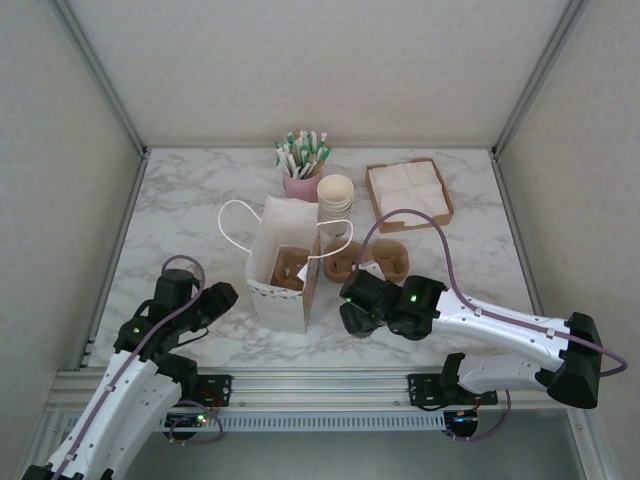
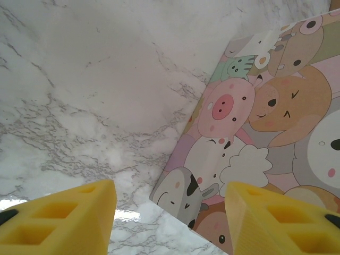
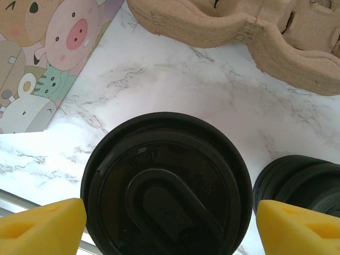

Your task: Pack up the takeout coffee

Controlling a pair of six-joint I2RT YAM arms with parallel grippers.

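The takeout coffee's black lid (image 3: 167, 180) sits directly under my right gripper (image 3: 170, 226). The two yellow fingers (image 3: 42, 223) stand on either side of the lid's rim, open; I cannot tell whether they touch it. The pale cup beneath the lid is hidden. In the top view my right gripper (image 1: 352, 316) hangs low just right of the white paper bag (image 1: 280, 275), covering the coffee. My left gripper (image 1: 222, 296) is open just left of the bag, with its fingers (image 2: 69, 218) empty above the marble and the bag's animal-print side (image 2: 265, 122).
A cardboard cup carrier (image 1: 290, 268) sits inside the bag, and another (image 1: 375, 262) lies right of it. A stack of loose black lids (image 3: 303, 183) stands beside the coffee. Cream cups (image 1: 335, 198), a pink holder of sticks (image 1: 302, 165) and a napkin tray (image 1: 408, 193) stand behind.
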